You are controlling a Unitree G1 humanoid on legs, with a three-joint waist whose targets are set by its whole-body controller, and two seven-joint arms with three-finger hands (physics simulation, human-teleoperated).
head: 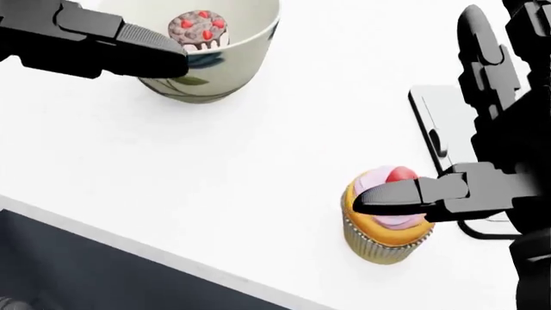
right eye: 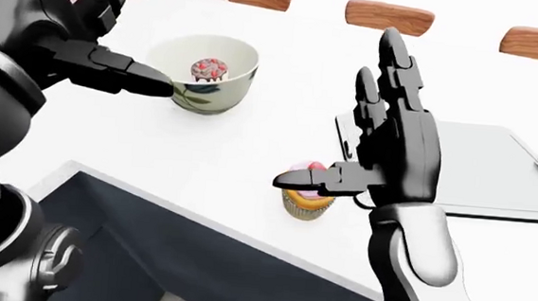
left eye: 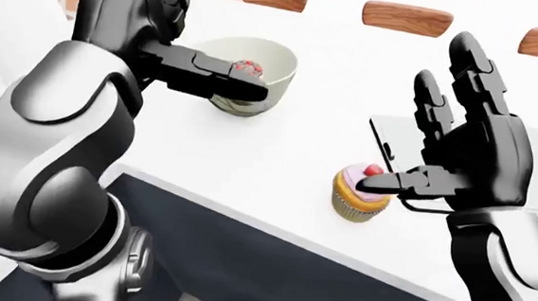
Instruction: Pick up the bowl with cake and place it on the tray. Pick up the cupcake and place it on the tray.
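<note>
Right hand (right eye: 365, 139) spread open, holding nothing, thumb above the cupcake (head: 385, 216); left hand (head: 90, 42) open, empty, at the bowl (right eye: 206, 73) rim. I judge the white tabletop (head: 258, 142) slick. Tray (right eye: 468, 164): flat, thin, just beside the cupcake. Bowl: rigid, glazed, breakable; I'd grip the wall. Cupcake: light, soft frosting; take its pleated wrapper.

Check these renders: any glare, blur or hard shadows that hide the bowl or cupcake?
Head view: sharp, flat lighting, white counter near blown out, only a faint shadow under the pink-frosted cupcake; the black left hand overlaps the pale ceramic bowl. Left-eye view: same hand covers much of the bowl. Right-eye view: bowl and its cake clear, no blur.
</note>
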